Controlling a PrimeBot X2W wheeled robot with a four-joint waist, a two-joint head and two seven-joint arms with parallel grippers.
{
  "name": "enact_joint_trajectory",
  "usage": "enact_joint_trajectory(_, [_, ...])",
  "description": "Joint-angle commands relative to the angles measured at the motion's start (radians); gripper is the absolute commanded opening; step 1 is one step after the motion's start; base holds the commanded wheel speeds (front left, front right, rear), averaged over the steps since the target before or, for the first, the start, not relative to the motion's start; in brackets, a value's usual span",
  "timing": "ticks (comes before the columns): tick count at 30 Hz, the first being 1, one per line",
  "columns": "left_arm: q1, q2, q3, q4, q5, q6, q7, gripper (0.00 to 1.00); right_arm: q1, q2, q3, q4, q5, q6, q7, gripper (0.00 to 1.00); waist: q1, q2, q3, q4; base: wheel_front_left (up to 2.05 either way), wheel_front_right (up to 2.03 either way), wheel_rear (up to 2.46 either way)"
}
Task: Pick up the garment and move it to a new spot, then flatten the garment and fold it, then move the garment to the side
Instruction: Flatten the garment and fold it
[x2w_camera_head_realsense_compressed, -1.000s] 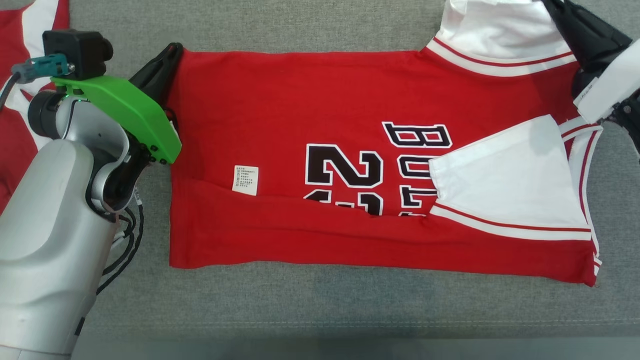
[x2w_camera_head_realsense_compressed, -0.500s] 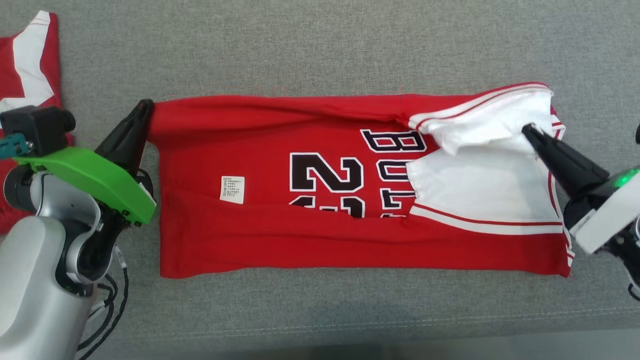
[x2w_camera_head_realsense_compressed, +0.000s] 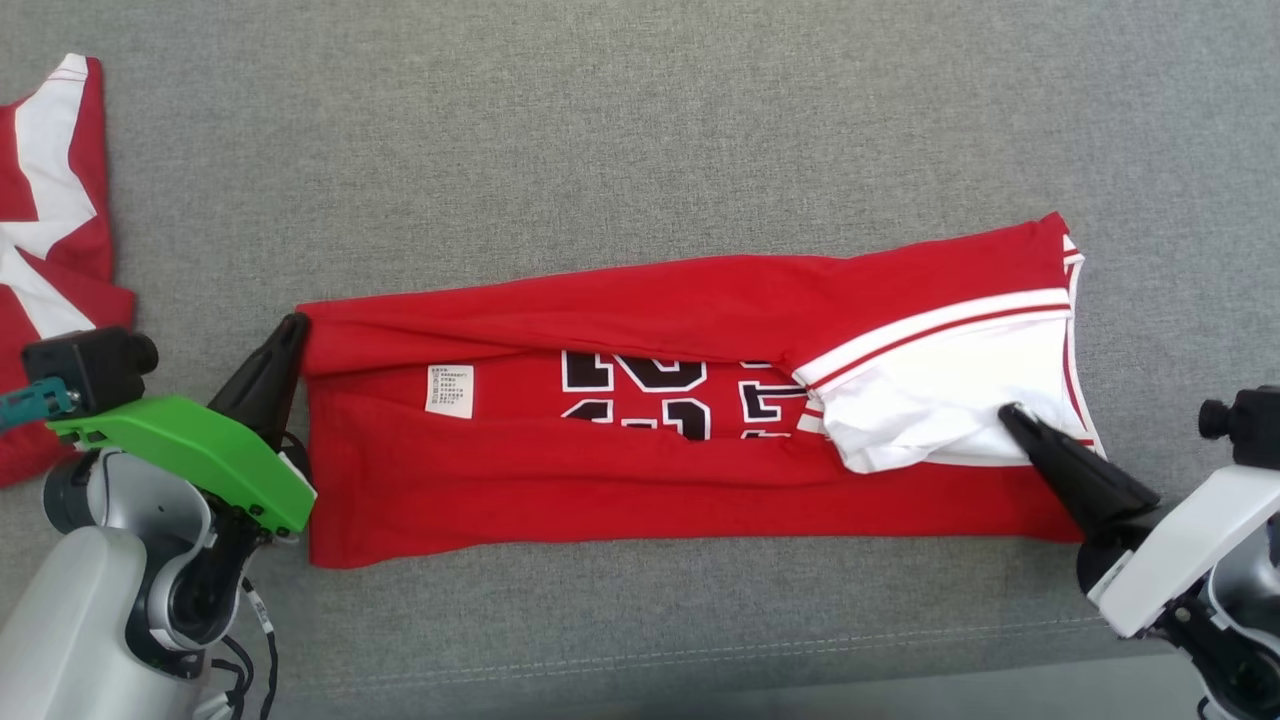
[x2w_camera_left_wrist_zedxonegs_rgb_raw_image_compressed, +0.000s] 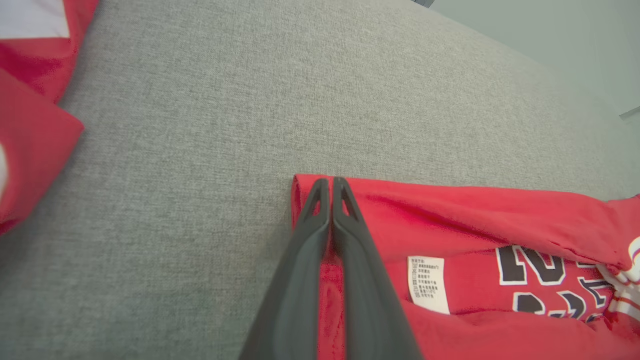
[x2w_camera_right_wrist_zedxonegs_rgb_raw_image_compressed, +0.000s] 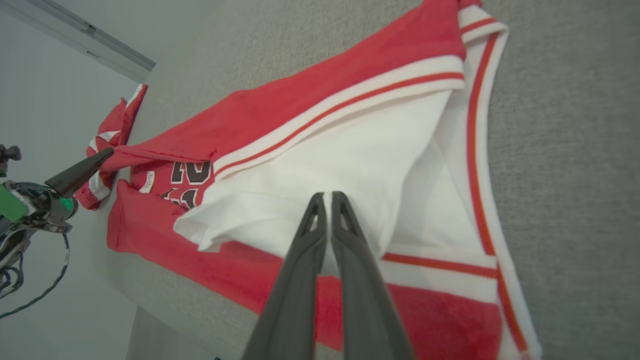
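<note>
A red jersey (x2w_camera_head_realsense_compressed: 640, 480) with white trim and black lettering lies as a long band across the grey surface. Its far edge is folded over toward me and covers most of the print. At the jersey's left corner my left gripper (x2w_camera_head_realsense_compressed: 290, 330) is shut on the red fabric; the left wrist view shows its fingertips (x2w_camera_left_wrist_zedxonegs_rgb_raw_image_compressed: 320, 192) pinching that corner beside the white care label (x2w_camera_left_wrist_zedxonegs_rgb_raw_image_compressed: 426, 282). My right gripper (x2w_camera_head_realsense_compressed: 1005, 412) is shut on the white sleeve panel (x2w_camera_right_wrist_zedxonegs_rgb_raw_image_compressed: 350, 165) at the jersey's right end, fingers pressed together.
A second red and white garment (x2w_camera_head_realsense_compressed: 50, 200) lies at the far left, close to my left arm. The grey cushion (x2w_camera_head_realsense_compressed: 600, 130) stretches away beyond the jersey. Its front seam (x2w_camera_head_realsense_compressed: 700, 650) runs just below the jersey's near edge.
Both grippers have drawn the jersey's far edge toward me, folding it over the number and lettering. The head view has also shifted.
</note>
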Motion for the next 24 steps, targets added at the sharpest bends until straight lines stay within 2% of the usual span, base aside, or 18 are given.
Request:
enact_joint_trajectory(1, [0.011,-0.006,0.001,0.003,-0.006,0.001,-0.008,0.0,0.017,0.014,-0.004,0.001,-0.008,0.0,0.013,0.76,0.0001,0.0,-0.002,0.002,0.0,0.0,0.0])
enact_joint_trajectory(2, [0.014,-0.007,0.0,0.011,-0.007,0.005,-0.009,0.18,0.024,0.028,-0.012,-0.002,-0.008,0.0,0.028,1.0,0.0001,0.0,-0.003,0.004,0.0,0.0,0.0])
enact_joint_trajectory(3, [0.017,-0.01,-0.001,0.017,-0.009,0.006,-0.01,0.49,0.036,0.04,-0.016,-0.003,-0.007,0.0,0.047,1.0,0.0001,0.0,-0.005,0.005,0.0,0.0,0.0])
enact_joint_trajectory(4, [0.018,-0.016,-0.001,0.021,-0.013,0.007,-0.013,1.0,0.046,0.045,-0.021,-0.009,-0.017,0.0,0.063,1.0,0.0001,0.0,-0.006,0.006,0.0,0.0,0.0])
enact_joint_trajectory(7, [0.028,-0.018,0.001,0.029,0.002,0.01,-0.035,1.0,0.076,0.075,-0.042,-0.03,-0.028,0.0,0.093,1.0,0.0001,0.0,-0.012,0.004,0.0,0.0,0.0])
enact_joint_trajectory(10, [0.048,-0.019,0.022,0.022,0.03,0.034,-0.097,1.0,0.085,0.109,-0.09,-0.071,-0.058,0.0,0.055,1.0,0.0001,0.0,-0.025,-0.004,0.0,0.0,0.0])
enact_joint_trajectory(15, [0.078,-0.041,0.053,-0.032,0.117,0.124,-0.234,1.0,0.049,0.222,-0.206,-0.097,-0.187,0.0,-0.094,1.0,0.0001,0.0,-0.049,-0.012,0.0,0.0,0.0])
enact_joint_trajectory(18, [0.086,-0.059,0.052,-0.077,0.157,0.166,-0.29,1.0,0.023,0.283,-0.237,-0.089,-0.243,0.0,-0.131,1.0,0.0001,0.0,-0.065,-0.014,0.0,0.0,0.0])
enact_joint_trajectory(24, [0.109,-0.096,0.029,-0.137,0.19,0.183,-0.347,1.0,-0.017,0.338,-0.25,-0.057,-0.361,0.0,-0.157,1.0,0.0001,0.0,-0.091,-0.009,0.0,0.0,0.0])
